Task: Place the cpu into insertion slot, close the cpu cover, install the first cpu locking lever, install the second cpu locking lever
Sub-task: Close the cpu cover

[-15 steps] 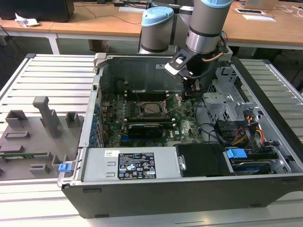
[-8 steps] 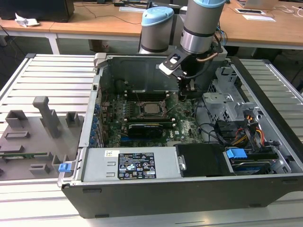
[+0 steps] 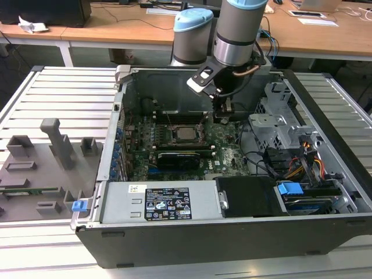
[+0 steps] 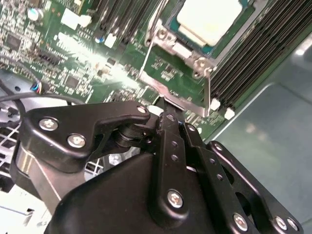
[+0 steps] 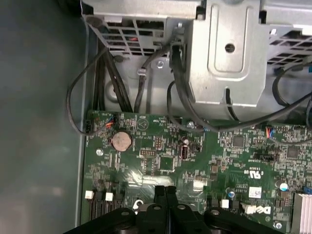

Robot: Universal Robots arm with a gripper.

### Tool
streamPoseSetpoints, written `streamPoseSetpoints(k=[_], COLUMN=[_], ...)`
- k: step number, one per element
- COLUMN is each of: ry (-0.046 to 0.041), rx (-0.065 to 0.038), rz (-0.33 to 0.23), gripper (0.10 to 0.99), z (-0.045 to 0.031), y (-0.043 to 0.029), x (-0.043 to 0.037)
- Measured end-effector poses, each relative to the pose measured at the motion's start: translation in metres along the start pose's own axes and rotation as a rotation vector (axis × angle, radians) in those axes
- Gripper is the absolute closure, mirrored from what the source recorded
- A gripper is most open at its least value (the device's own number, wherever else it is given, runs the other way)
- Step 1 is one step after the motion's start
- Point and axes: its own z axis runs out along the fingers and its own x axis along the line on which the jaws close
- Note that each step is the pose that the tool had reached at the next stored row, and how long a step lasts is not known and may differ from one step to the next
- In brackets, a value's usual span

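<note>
Hovering near cpu [image 4: 208, 20] | gripper [image 4: 168, 115] fingers [image 5: 158, 196] together | cpu partly cropped

Second wrist view: the cpu [image 4: 209, 22] runs off the frame edge, and the hand [image 4: 168, 117] blocks much of the board [image 4: 73, 73]. Exterior view: the hand's tips are too small to make out against the dark parts.

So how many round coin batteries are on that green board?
1. The coin battery lies on the green board near its corner, in the first wrist view. Others may be hidden.
</note>
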Motion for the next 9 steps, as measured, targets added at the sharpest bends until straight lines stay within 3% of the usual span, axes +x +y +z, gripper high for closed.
streamPoseSetpoints(k=[9], ry=[-0.0001], rx=[0.0], rz=[0.0], gripper=[0.98], z=[0.003], y=[-0.0205], x=[0.0015])
